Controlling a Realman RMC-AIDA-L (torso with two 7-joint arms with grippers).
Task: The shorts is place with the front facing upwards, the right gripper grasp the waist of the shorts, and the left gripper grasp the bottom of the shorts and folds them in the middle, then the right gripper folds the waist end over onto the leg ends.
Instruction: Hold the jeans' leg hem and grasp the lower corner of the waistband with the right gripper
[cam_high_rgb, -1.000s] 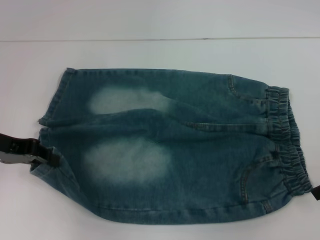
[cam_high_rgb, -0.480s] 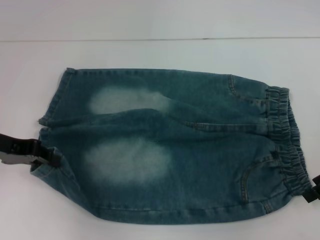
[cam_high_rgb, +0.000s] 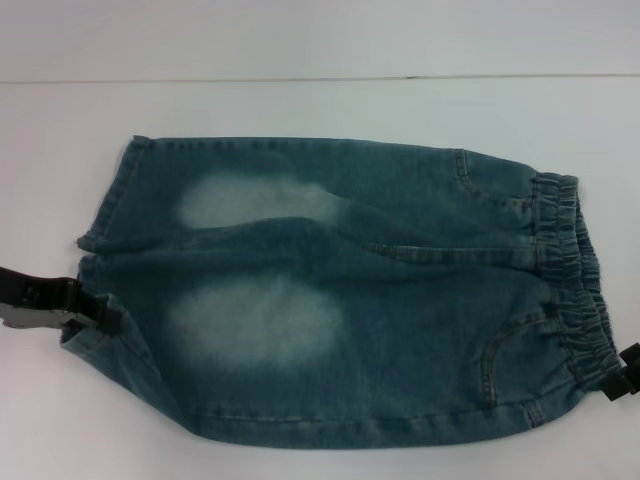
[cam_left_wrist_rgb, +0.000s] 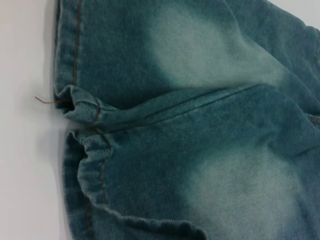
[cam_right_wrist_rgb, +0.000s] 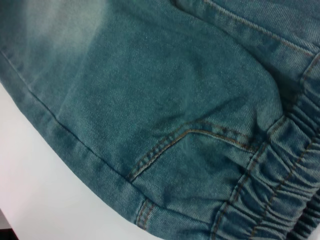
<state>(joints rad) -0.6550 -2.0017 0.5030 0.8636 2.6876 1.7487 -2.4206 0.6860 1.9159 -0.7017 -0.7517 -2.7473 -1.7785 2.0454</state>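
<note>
Head view: shorts (cam_high_rgb: 340, 290) flat on white table (cam_high_rgb: 300, 105); L end effector (cam_high_rgb: 100, 312) at leg hem, R (cam_high_rgb: 622, 372) at waist, grip can't tell.

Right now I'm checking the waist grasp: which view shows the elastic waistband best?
The head view: the whole waistband shows, with the right gripper at its near corner. The right wrist view shows mostly the pocket and leg, with a close stretch of its puckers at the right edge. The left wrist view shows only the leg ends.

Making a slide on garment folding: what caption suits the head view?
Denim shorts flat on white table, left gripper at leg ends, right gripper at waist.
</note>
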